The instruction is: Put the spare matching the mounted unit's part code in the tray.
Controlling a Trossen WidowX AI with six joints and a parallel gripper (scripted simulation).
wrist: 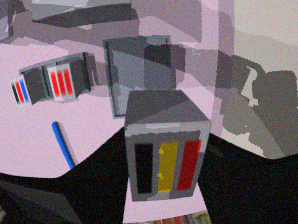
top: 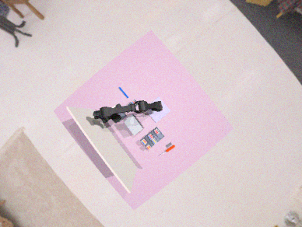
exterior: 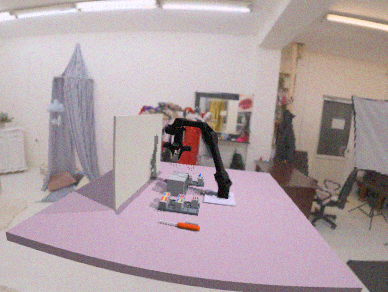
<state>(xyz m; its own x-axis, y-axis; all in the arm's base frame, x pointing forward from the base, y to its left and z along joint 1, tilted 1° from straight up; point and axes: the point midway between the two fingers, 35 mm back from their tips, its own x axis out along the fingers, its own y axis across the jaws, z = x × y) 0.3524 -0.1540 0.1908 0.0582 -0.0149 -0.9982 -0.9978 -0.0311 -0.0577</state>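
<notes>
My gripper (exterior: 176,151) (wrist: 157,131) is shut on a grey block with black, yellow and red stripes on the face toward the wrist camera. It holds the block in the air, between the tall panel and the arm's base. A shallow grey tray (wrist: 128,80) lies below and beyond the block in the wrist view, with shadow across it and nothing seen in it. The arm partly covers the tray in the top view. Which unit is the mounted one, and its back, I cannot tell here.
A small holder with two striped blocks (wrist: 61,82) (wrist: 21,91) is beside the tray. A grey box (top: 133,125) (exterior: 176,183), a rack of striped blocks (top: 152,137) (exterior: 179,203), a screwdriver (top: 170,148) (exterior: 189,226), a blue stick (top: 123,92) (wrist: 62,145) and a tall panel (top: 105,148) (exterior: 135,160) stand or lie around.
</notes>
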